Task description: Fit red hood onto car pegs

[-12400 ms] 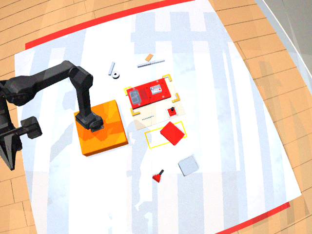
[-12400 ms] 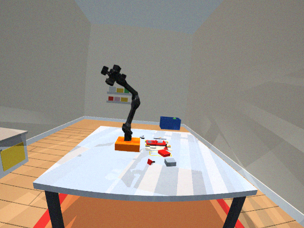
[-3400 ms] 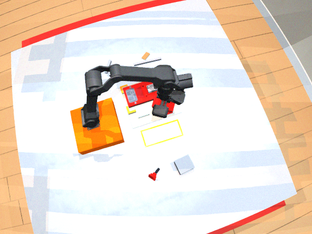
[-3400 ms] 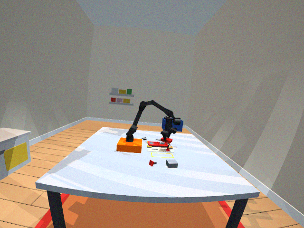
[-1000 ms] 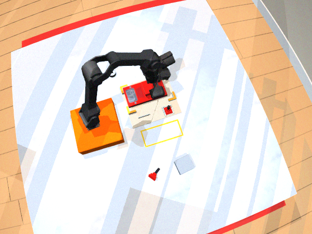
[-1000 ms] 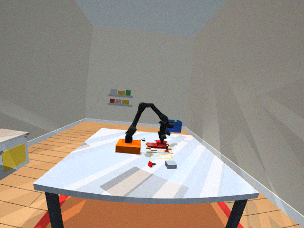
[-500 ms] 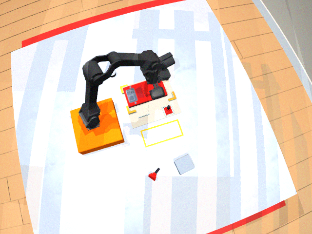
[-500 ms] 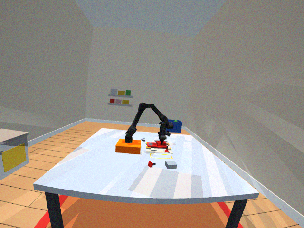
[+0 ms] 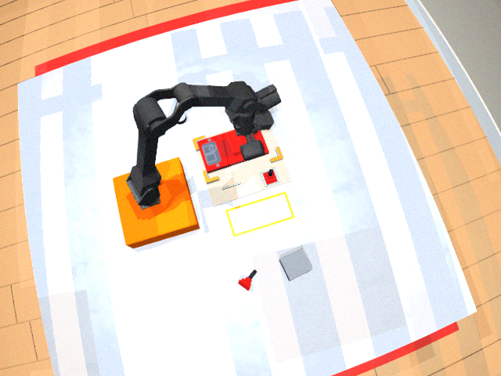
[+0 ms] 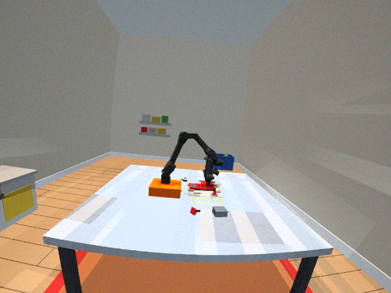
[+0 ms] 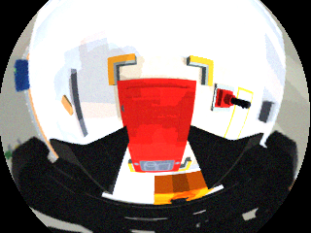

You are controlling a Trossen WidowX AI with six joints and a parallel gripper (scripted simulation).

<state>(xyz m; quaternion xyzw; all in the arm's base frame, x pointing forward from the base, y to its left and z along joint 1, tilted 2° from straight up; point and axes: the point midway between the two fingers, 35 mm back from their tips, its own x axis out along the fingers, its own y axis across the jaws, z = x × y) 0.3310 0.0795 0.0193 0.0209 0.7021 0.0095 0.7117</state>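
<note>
The red chassis (image 9: pixel 218 162) (image 10: pixel 196 186) (image 11: pixel 156 165) lies in its jig (image 9: pixel 224 197) (image 11: pixel 160 69), with its grey front panel showing. The red hood (image 9: pixel 237 144) (image 11: pixel 157 109) is over the deck, lined up lengthwise with the chassis as far as I can see, and low against it. My gripper (image 9: pixel 257 135) (image 10: pixel 208 183) (image 11: pixel 158 127) points down with its fingers on either long side of the hood, shut on it. Pegs, corner holes and engine block are hidden, so I cannot tell whether the pegs are in the holes or the hood is flat.
A red piece with a black knob (image 9: pixel 269 177) (image 11: pixel 224 98) stands upright on the jig board beside the chassis. Another such piece (image 9: pixel 245 282) lies on the table near a grey block (image 9: pixel 296 263) (image 10: pixel 219 211). A yellow outline (image 9: pixel 230 222) and the orange arm base (image 9: pixel 174 210) are nearby.
</note>
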